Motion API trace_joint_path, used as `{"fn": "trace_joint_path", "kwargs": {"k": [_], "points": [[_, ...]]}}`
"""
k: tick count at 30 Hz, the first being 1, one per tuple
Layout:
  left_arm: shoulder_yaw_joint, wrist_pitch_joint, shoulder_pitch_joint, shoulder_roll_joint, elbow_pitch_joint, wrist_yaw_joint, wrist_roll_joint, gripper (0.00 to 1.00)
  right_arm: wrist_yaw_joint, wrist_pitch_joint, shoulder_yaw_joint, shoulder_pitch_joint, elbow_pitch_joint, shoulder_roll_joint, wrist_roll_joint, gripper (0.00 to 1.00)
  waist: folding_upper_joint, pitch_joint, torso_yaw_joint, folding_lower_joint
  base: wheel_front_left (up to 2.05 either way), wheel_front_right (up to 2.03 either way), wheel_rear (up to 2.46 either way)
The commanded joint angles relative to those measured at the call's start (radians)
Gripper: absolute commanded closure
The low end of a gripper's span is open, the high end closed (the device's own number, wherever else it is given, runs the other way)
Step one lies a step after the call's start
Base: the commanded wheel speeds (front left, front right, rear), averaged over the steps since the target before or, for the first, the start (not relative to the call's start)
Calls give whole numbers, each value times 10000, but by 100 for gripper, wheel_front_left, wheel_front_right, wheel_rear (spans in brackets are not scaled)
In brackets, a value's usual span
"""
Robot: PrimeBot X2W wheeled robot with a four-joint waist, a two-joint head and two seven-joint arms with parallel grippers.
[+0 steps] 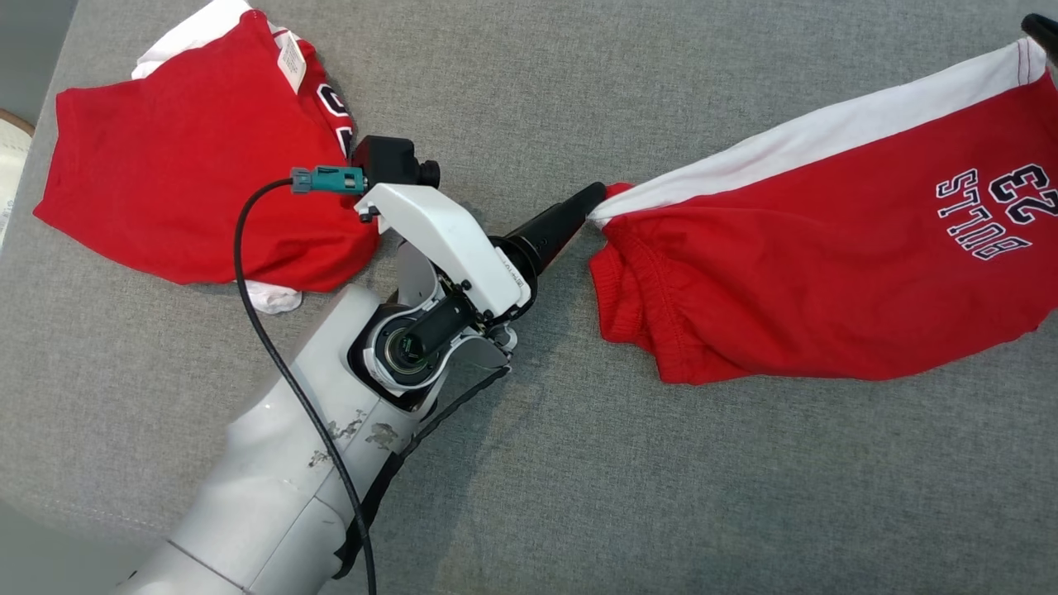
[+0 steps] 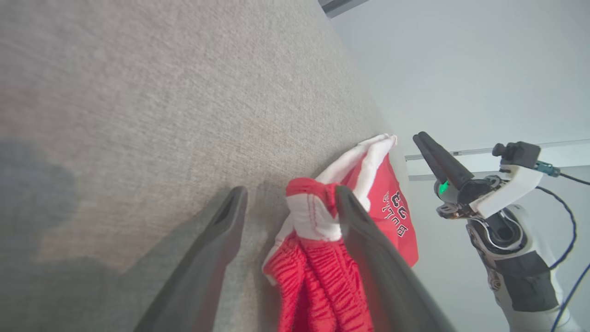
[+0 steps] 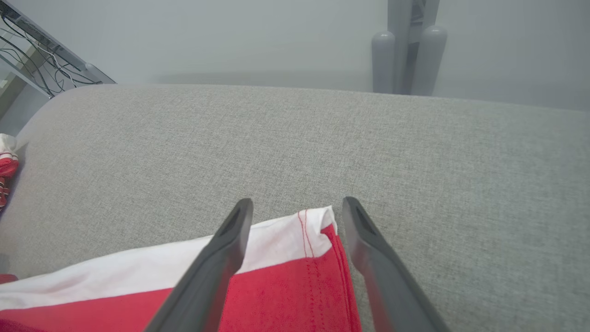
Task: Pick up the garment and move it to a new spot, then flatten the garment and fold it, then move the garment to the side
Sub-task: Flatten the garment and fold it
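Head view shows the garment (image 1: 826,273) lying on the right side of the grey fabric surface (image 1: 579,463). It is red, with a broad white stripe along its upper edge and a gathered elastic edge at its left end. Near its right end is navy, white-outlined lettering, "BULLS 23", which reads upside down from here.

The left gripper (image 1: 591,198) points its dark fingers at the garment's left corner, where the white stripe meets the gathered edge, and the tips touch the cloth. In the left wrist view this gripper (image 2: 291,191) has its jaws spread wide. The bunched red-and-white corner of the garment (image 2: 313,276) sits between them, against the finger on that view's right and apart from the other, and is not pinched.

The right gripper (image 1: 1040,26) shows as a dark tip at the garment's far white corner. In the right wrist view its jaws (image 3: 298,203) also stand wide apart over that red-stitched corner (image 3: 286,286), which lies flat on the surface and is not held.

A second red garment (image 1: 182,173) with a white tag (image 1: 291,62) lies crumpled at the upper left, well apart from the first.
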Motion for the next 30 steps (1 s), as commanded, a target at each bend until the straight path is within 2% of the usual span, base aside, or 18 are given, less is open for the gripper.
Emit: {"fn": "trace_joint_path", "kwargs": {"k": [1,8,15,17,22,26,30], "points": [[47,-44,-234,3,58,7,12,0,-4,-244,60,-14,-5,-39,-96,0,0,-6,2,0,0,0,0],[148,-791,-489,6,508,120,426,0,-4,-2115,319,39,-164,34,-620,0,0,-228,-140,0,0,0,0],[20,-3110,-442,367,943,-144,1977,0,-4,-4330,842,631,-20,313,-1273,0,0,-1161,-701,0,0,0,0],[-43,-3485,-400,471,998,-134,2271,0,-4,-4536,943,725,4,361,-1402,0,0,-1300,-806,0,0,0,0],[-470,-5268,-46,937,1243,-45,3784,0,-4,-5019,936,1252,192,620,-2113,0,0,-2016,-1342,0,0,0,0],[-344,-5770,414,1278,1205,238,4889,0,-4,-5021,-563,1949,50,871,-3213,0,0,-2533,-1735,0,0,0,0],[988,-5813,1372,1441,196,836,6767,0,-4,-5029,-2419,3091,-104,1068,-4936,0,0,-3000,-2041,0,0,0,0]]}}
